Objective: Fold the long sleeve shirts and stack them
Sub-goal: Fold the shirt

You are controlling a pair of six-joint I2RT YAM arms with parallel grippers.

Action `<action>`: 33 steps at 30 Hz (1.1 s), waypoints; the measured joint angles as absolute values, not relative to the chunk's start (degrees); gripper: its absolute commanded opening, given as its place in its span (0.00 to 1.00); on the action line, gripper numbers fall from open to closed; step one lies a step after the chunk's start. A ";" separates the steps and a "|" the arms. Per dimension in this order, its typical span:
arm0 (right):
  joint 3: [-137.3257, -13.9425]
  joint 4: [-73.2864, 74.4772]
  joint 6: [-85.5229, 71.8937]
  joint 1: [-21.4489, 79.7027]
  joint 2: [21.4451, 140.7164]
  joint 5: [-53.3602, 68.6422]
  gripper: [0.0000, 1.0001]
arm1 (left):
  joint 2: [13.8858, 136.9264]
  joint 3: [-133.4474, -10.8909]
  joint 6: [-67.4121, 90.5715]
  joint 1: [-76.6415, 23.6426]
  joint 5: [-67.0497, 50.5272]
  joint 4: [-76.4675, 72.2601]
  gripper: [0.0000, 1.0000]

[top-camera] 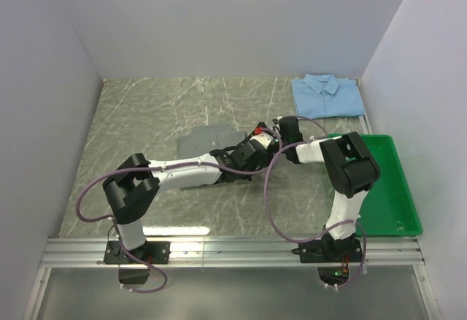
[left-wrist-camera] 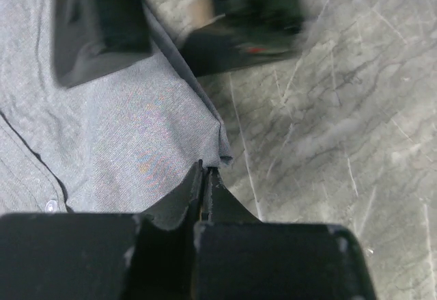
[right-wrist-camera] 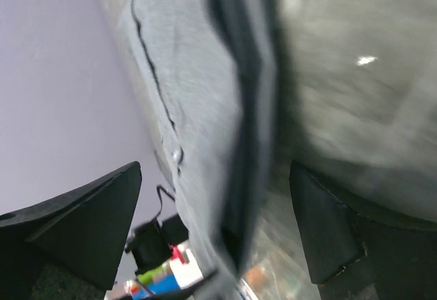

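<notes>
From above, your left tool [top-camera: 257, 143] and right tool [top-camera: 283, 132] stood close together, tips nearly facing, over the middle of the counter [top-camera: 146, 116]. The grey shirt [top-camera: 201, 143] lay on the counter, spreading away to the left of the left tool, with part of it hidden under that arm. The light blue shirt [top-camera: 327, 94] sat folded, collar showing, well beyond the right tool and off to its right, in the far corner. The green tray [top-camera: 390, 189] lay to the right of the right arm, apart from both shirts.

In the left wrist view, your left tool's fingers [left-wrist-camera: 171, 211] were pressed together, pinching the hem of the grey shirt at a corner of the cloth. Grey fabric with a button [left-wrist-camera: 49, 206] spread to the left of the tips, and bare counter lay to their right. Just ahead of the tips hung blurred dark parts of the right tool.

In the right wrist view, your right tool's fingers [right-wrist-camera: 89, 225] stood wide apart, gripping nothing. A raised fold of the grey shirt ran between them; the blur kept you from telling whether it touched either finger.
</notes>
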State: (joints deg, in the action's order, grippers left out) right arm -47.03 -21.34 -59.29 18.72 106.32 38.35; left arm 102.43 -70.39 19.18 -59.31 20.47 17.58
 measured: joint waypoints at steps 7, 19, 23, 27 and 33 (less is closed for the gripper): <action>-52.42 -21.28 -57.98 23.81 111.72 41.63 0.79 | 99.46 -68.18 19.29 -59.31 19.44 16.03 0.01; -53.84 -21.19 -55.27 24.88 116.42 42.74 0.03 | 98.43 -66.81 21.85 -59.31 17.87 14.44 0.36; -55.77 -17.10 -51.48 24.88 116.44 42.24 0.00 | 97.51 -66.81 23.16 -59.33 17.85 14.70 0.70; -58.81 -11.55 -46.11 24.53 116.38 41.43 0.00 | 93.58 -66.85 24.21 -59.07 18.41 16.23 0.82; -66.61 3.44 -32.99 23.29 116.16 38.79 0.00 | 84.12 -68.62 24.73 -52.53 19.16 20.53 0.86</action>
State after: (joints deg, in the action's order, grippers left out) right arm -66.61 3.44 -32.99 23.29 116.16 38.79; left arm 84.12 -68.62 24.73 -52.53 19.16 20.53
